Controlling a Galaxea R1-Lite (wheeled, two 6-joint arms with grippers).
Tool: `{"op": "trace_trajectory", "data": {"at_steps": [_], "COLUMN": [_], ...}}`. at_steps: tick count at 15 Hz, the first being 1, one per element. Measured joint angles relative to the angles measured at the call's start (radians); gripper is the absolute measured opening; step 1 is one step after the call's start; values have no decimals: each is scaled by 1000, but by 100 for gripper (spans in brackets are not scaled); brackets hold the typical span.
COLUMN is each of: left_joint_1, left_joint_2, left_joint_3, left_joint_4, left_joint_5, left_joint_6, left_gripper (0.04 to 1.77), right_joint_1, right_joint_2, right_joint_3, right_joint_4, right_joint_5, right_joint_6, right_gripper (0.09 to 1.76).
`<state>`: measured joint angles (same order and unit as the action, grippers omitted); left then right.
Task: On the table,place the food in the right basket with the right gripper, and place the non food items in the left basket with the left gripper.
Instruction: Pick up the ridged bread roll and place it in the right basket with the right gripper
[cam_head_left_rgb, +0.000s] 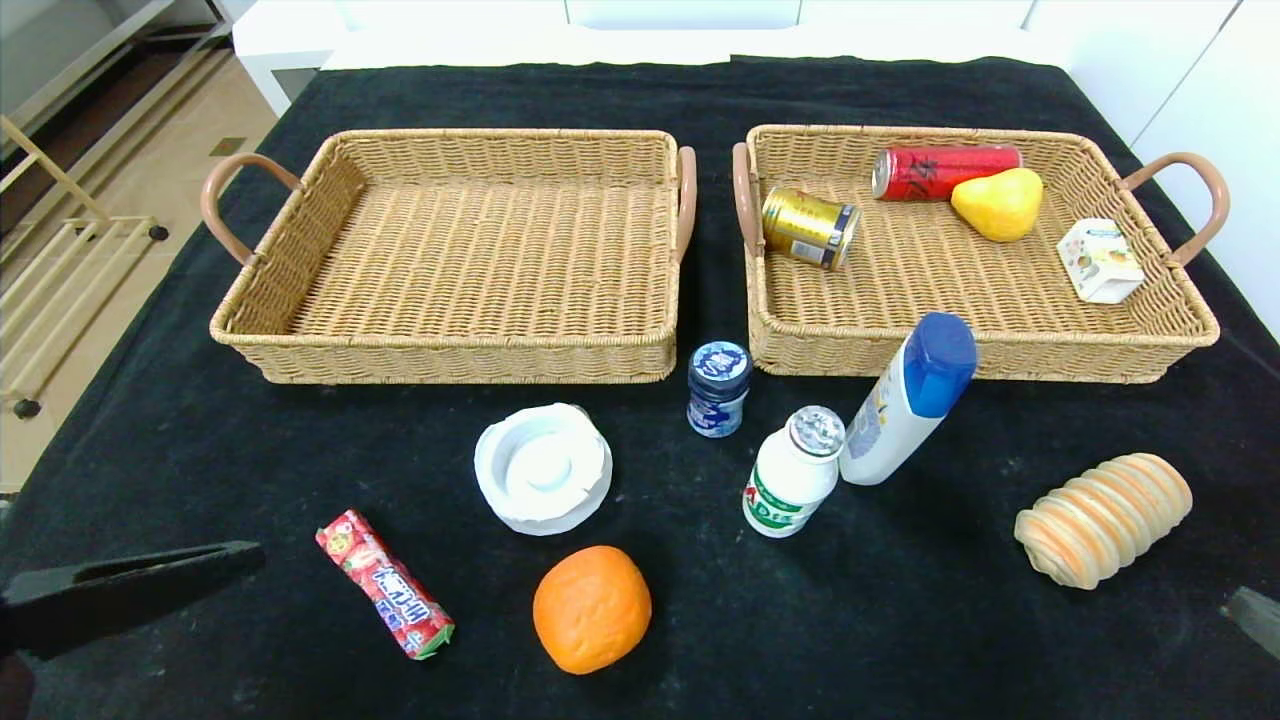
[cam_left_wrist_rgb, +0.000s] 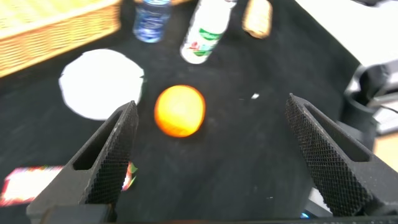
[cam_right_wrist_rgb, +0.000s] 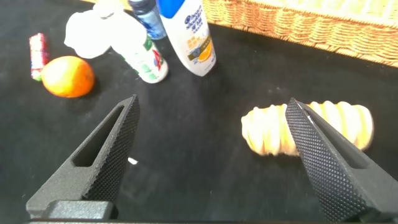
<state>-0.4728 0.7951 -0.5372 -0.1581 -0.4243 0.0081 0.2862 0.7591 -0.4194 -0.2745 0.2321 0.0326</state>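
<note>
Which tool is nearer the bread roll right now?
Right. The right tool hangs open just short of the bread roll at the table's right front; the left tool sits open at the far left front, across the table.

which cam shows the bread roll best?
Right wrist view: the bread roll lies close and whole behind the open right gripper. Head view shows it whole but farther off; left wrist view only a blurred end.

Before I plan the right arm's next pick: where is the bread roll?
In the head view, the bread roll lies on the table's right side, in front of the right basket, right of the shampoo bottle.
</note>
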Motion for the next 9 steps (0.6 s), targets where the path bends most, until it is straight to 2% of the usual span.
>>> {"op": "trace_trajectory", "data": {"at_steps": [3,5,9], "left_joint_1": [-53,-73,-83], "left_joint_2": [84,141,212], "left_joint_3": [-56,-93,-85], "left_joint_4": [8,-8,-154], "left_joint_5": [12,45,67], "left_joint_6": [7,7,-7], "left_gripper": [172,172,172], "right_joint_1": [60,72,76], "right_joint_2": [95,136,175], "right_joint_3": [-7,-11,-20], "right_joint_4": [-63,-72,-77], "right_joint_5": [-36,-37,-78], "right_joint_6": [3,14,23], "right_gripper": [171,171,171]}}
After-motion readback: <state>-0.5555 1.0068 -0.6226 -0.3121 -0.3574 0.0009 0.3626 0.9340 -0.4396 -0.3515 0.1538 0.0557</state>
